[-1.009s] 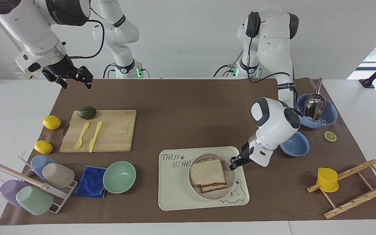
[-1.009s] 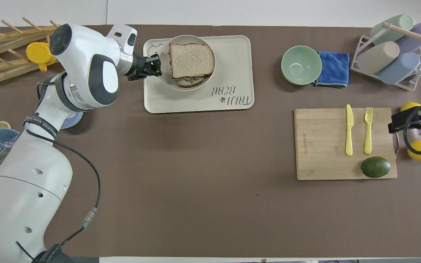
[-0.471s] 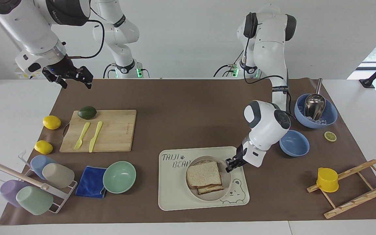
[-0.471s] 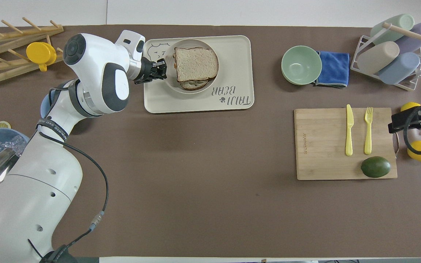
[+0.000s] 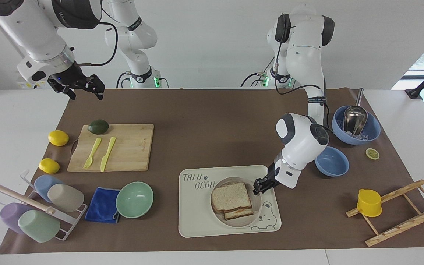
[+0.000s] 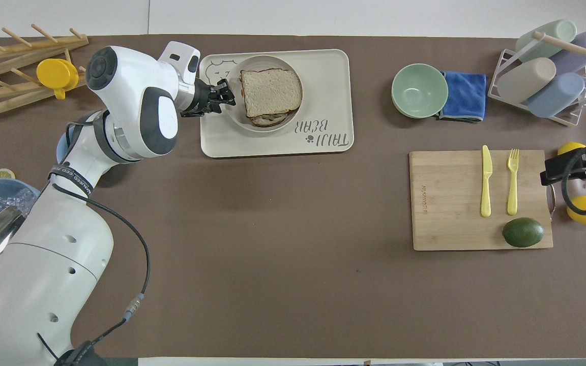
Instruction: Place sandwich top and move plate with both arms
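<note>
Pale bread, the sandwich top [image 5: 231,195], lies on the plate [image 5: 255,218] (on the bear tray [image 5: 197,217]). We cannot tell the left gripper's [image 5: 259,188] opening at the plate's rim; right gripper [image 5: 83,89], parted, waits well apart.

The sandwich top [image 5: 231,196] hides most of the lower slice [image 5: 239,213]; the left hand's grip cannot be told.

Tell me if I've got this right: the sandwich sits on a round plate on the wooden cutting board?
Not quite. The sandwich does sit on a round plate, but the plate rests on the cream bear tray, not the wooden cutting board. The facing view shows this.
</note>
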Action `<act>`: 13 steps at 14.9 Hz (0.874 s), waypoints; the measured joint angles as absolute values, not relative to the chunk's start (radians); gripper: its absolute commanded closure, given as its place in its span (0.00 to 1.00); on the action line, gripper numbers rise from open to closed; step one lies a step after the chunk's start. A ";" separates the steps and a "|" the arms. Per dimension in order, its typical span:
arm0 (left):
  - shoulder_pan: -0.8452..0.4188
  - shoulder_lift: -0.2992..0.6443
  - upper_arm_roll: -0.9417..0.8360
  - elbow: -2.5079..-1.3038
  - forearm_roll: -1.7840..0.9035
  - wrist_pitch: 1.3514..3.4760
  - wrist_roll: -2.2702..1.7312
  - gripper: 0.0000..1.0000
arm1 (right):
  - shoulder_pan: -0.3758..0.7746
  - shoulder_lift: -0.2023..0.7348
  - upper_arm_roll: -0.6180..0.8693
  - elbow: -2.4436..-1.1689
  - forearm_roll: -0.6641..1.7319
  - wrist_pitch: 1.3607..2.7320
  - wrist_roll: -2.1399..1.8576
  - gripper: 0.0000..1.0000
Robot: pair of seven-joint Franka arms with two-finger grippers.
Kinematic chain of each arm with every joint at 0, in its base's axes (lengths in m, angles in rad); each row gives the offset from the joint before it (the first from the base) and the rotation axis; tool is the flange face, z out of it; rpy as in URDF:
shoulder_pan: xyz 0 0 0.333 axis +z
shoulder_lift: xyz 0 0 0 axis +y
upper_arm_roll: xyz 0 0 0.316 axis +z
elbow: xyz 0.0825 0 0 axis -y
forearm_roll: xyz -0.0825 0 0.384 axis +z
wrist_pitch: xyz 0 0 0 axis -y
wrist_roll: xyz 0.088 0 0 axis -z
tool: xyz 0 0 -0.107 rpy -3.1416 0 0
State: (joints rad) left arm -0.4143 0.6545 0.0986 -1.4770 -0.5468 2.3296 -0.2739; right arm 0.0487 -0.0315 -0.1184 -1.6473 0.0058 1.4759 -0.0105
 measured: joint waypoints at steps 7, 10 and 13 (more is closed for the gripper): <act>-0.408 0.577 0.185 -1.472 -0.479 2.219 -0.273 0.00 | 0.049 -0.031 -0.118 -1.647 0.006 1.476 -0.010 0.00; -0.401 0.476 0.261 -1.471 -0.399 2.078 -0.273 0.00 | 0.049 -0.031 -0.118 -1.647 0.006 1.476 -0.010 0.00; -0.398 0.364 0.302 -1.471 -0.288 1.924 -0.273 0.00 | 0.049 -0.031 -0.118 -1.647 0.006 1.476 -0.010 0.00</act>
